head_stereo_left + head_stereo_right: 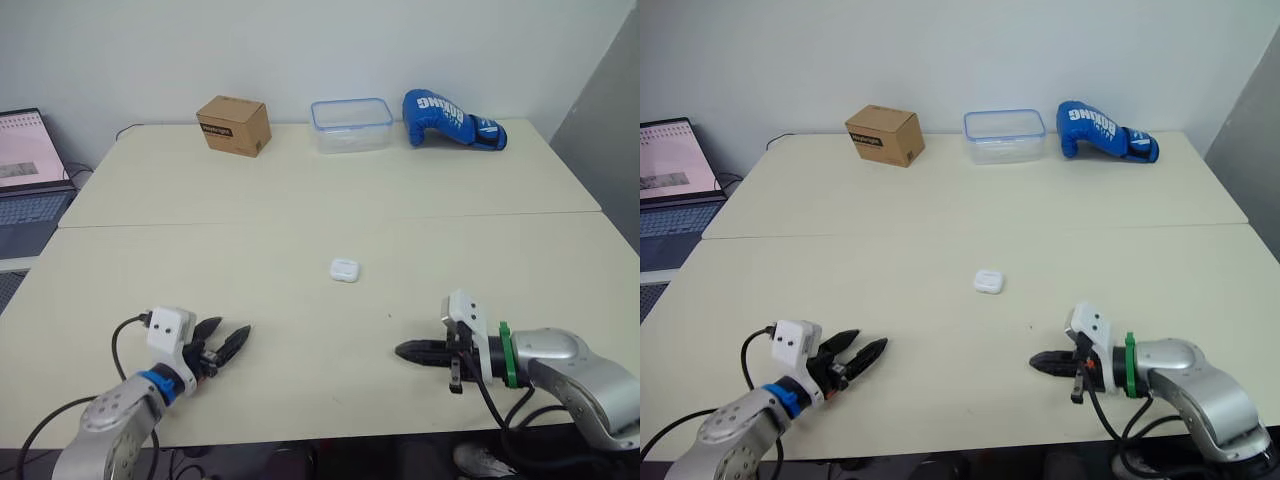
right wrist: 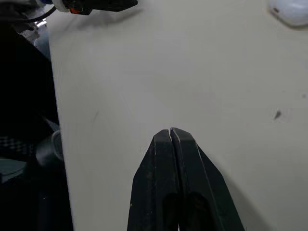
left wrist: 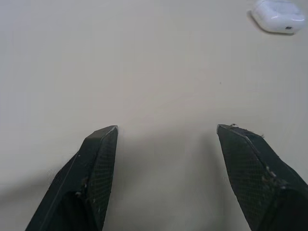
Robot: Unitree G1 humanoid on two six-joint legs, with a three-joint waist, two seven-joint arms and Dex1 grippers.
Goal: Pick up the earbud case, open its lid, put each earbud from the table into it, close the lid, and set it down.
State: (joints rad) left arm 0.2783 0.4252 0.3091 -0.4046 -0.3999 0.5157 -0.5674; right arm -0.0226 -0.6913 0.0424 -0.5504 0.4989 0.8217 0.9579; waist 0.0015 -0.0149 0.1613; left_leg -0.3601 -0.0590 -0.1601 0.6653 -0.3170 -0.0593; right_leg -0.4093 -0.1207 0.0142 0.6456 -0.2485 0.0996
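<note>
The white earbud case (image 1: 344, 269) lies shut in the middle of the cream table, also seen in the left wrist view (image 3: 279, 15) and at the edge of the right wrist view (image 2: 291, 11). My left gripper (image 1: 228, 339) rests low near the front left, open, fingers (image 3: 98, 163) spread with nothing between them; the case is well ahead and to its right. My right gripper (image 1: 405, 351) lies near the front right, shut and empty, its fingertips (image 2: 171, 137) pressed together, pointing left. I cannot make out any loose earbuds on the table.
At the table's far edge stand a brown cardboard box (image 1: 234, 125), a clear plastic container (image 1: 351, 125) and a blue boxing glove (image 1: 450, 119). A laptop (image 1: 30, 175) sits off the left side. A seam (image 1: 330, 220) crosses the table.
</note>
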